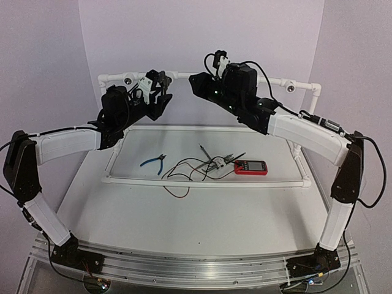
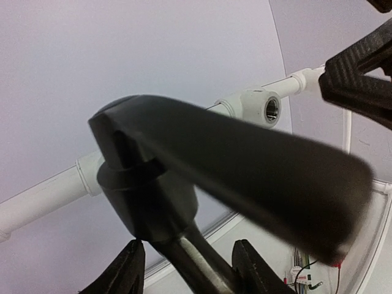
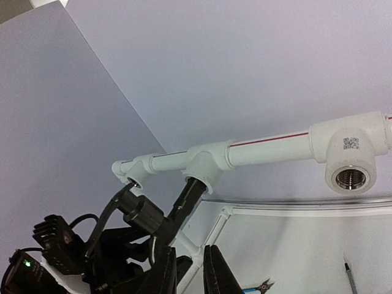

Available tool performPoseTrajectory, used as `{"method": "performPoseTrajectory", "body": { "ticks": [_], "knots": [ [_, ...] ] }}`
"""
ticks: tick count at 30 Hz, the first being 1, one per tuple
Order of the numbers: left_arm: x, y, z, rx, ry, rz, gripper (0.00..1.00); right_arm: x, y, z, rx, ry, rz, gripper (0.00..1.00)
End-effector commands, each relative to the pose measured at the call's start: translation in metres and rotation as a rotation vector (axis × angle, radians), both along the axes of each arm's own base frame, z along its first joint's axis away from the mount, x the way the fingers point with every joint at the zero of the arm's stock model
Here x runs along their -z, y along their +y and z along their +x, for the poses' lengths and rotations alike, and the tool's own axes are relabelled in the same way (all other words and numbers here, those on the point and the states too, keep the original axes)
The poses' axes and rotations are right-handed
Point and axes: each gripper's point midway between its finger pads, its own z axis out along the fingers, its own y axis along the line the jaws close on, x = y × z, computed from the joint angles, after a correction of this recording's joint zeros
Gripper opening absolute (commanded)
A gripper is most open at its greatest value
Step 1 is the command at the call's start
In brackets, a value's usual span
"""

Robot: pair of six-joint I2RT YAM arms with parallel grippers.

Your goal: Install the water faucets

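In the left wrist view the faucet is so close that its lever is blurred. The bottom edge cuts its stem between my left gripper's open fingers. Below the white pipe, the edge cuts off the pliers and most of my right gripper. In the top view the faucet is too small to tell whether it touches the pipe.

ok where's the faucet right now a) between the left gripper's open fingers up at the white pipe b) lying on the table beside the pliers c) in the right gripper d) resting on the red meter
a: the left gripper is half open around the water faucet, and the right wrist view shows its end meeting a socket on the white pipe at the back.
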Motion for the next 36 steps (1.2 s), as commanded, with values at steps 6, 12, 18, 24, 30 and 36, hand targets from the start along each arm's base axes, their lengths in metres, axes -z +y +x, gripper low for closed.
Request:
{"method": "performPoseTrajectory", "body": {
  "ticks": [6, 12, 18, 24, 30, 36],
  "knots": [
    [-0.059, 0.011, -0.004, -0.092, -0.242, 0.018, 0.27, -0.001, -0.01, 0.003, 0.014, -0.001, -0.007, 0.19],
    [-0.053, 0.013, -0.004, -0.094, -0.219, 0.021, 0.23, -0.001, -0.013, 0.003, 0.018, 0.003, 0.0, 0.19],
    [-0.054, 0.013, -0.007, -0.077, -0.194, -0.004, 0.32, -0.004, -0.015, 0.002, 0.02, -0.003, 0.001, 0.19],
    [-0.064, 0.025, -0.023, -0.066, -0.149, -0.056, 0.53, -0.007, -0.027, -0.001, 0.034, -0.025, -0.03, 0.21],
    [-0.068, 0.042, -0.056, -0.004, -0.076, -0.129, 0.65, 0.005, -0.056, 0.0, 0.06, -0.023, -0.142, 0.25],
    [-0.04, 0.074, -0.059, -0.032, 0.057, -0.171, 0.65, 0.063, -0.113, 0.003, 0.169, 0.107, -0.311, 0.29]
  ]
}}
